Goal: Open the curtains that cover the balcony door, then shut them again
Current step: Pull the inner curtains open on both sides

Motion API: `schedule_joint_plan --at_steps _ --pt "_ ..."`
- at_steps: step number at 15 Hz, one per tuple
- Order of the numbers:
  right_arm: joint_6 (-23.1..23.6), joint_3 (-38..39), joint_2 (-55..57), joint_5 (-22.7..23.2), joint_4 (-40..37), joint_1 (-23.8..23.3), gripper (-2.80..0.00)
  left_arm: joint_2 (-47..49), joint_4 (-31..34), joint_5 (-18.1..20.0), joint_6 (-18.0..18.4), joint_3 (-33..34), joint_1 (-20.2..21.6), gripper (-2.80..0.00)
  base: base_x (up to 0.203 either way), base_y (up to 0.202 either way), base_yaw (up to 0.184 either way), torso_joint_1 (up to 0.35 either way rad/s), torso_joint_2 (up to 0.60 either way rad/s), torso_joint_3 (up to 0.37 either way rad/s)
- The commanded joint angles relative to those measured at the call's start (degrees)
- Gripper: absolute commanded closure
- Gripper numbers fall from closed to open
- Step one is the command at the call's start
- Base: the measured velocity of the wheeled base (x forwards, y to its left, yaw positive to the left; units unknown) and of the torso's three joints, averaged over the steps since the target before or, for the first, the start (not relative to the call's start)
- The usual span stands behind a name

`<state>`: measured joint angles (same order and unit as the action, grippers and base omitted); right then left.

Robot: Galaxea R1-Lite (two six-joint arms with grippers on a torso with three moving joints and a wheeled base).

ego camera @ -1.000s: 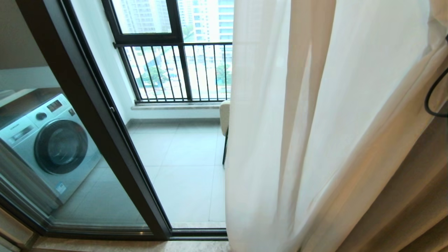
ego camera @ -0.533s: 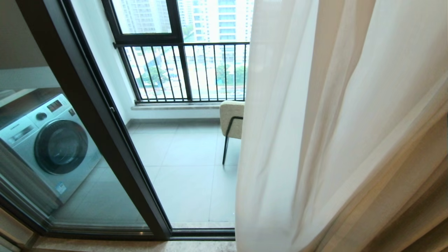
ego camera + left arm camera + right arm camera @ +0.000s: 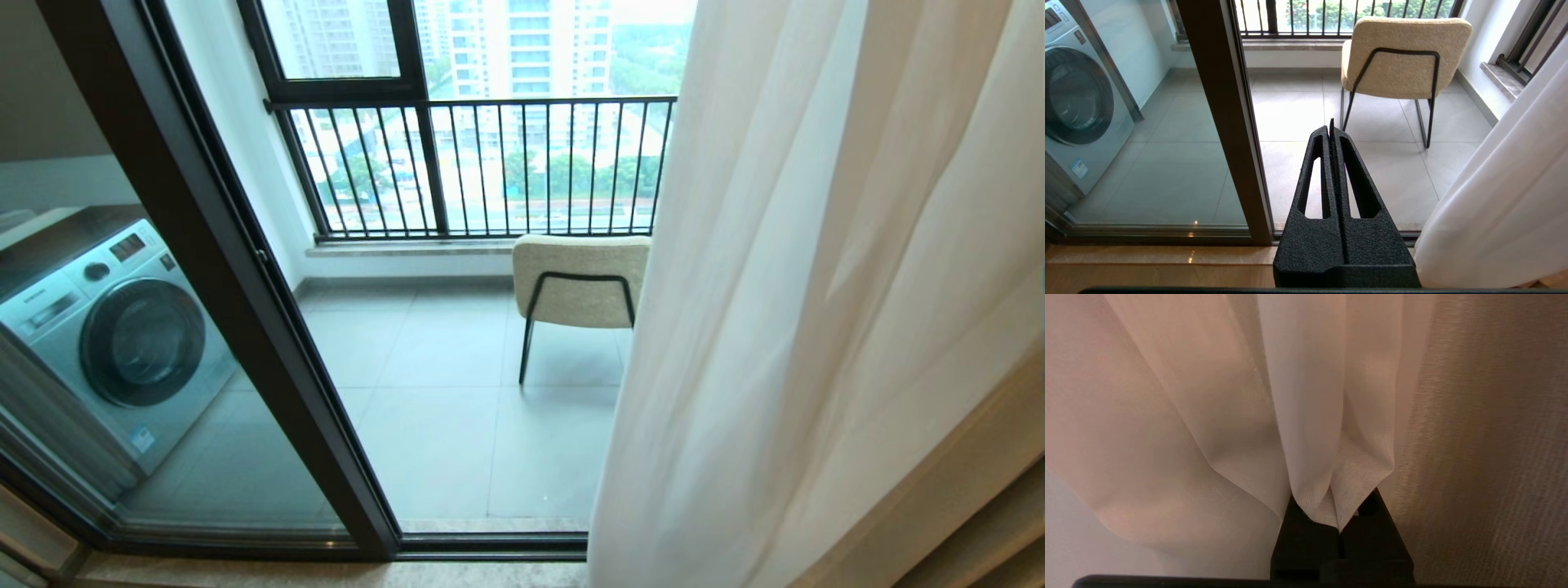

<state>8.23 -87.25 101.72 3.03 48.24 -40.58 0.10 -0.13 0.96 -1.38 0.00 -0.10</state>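
Observation:
The sheer white curtains (image 3: 775, 327) hang bunched on the right of the head view, their edge slanting down past the chair. The balcony door's black frame (image 3: 245, 286) crosses the left side, with its glass pane to the left and an uncovered opening to the right. In the right wrist view my right gripper (image 3: 1337, 528) is shut on a fold of the curtains (image 3: 1306, 416), whose cloth hides the fingertips. It does not show in the head view. My left gripper (image 3: 1331, 130) is shut on nothing, low before the door sill, with the curtains (image 3: 1506, 212) beside it.
A beige chair (image 3: 580, 282) with black legs stands on the tiled balcony. A black-barred railing window (image 3: 490, 167) lies behind it. A washing machine (image 3: 114, 335) sits behind the glass pane. A thicker beige drape (image 3: 980, 490) hangs to the right of the sheer fabric.
The curtains' edge has slid to the right, uncovering most of the chair and more of the railing. A black cable seen at the right edge a second ago is out of view.

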Motion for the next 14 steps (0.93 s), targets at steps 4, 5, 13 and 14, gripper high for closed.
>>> schedule_joint_plan --at_steps 4,5,13,14 --pt "-1.1 -6.1 6.5 1.5 0.3 -7.1 0.0 0.0 0.0 0.1 0.0 0.0 0.0 0.0 0.0 0.0 0.0 0.0 0.0 0.0" --pt "-1.0 -6.9 7.3 1.6 0.4 -8.3 0.0 0.0 0.0 0.0 0.0 0.0 0.0 0.0 0.0 0.0 0.0 0.0 0.0 0.0" --pt "-1.0 -12.0 12.9 1.6 0.7 -15.2 0.0 0.0 0.0 0.0 0.0 0.0 0.0 0.0 0.0 0.0 0.0 0.0 0.0 0.0" --pt "-1.0 -12.6 13.5 1.6 0.7 -15.8 0.0 0.0 0.0 0.0 0.0 0.0 0.0 0.0 0.0 0.0 0.0 0.0 0.0 0.0"
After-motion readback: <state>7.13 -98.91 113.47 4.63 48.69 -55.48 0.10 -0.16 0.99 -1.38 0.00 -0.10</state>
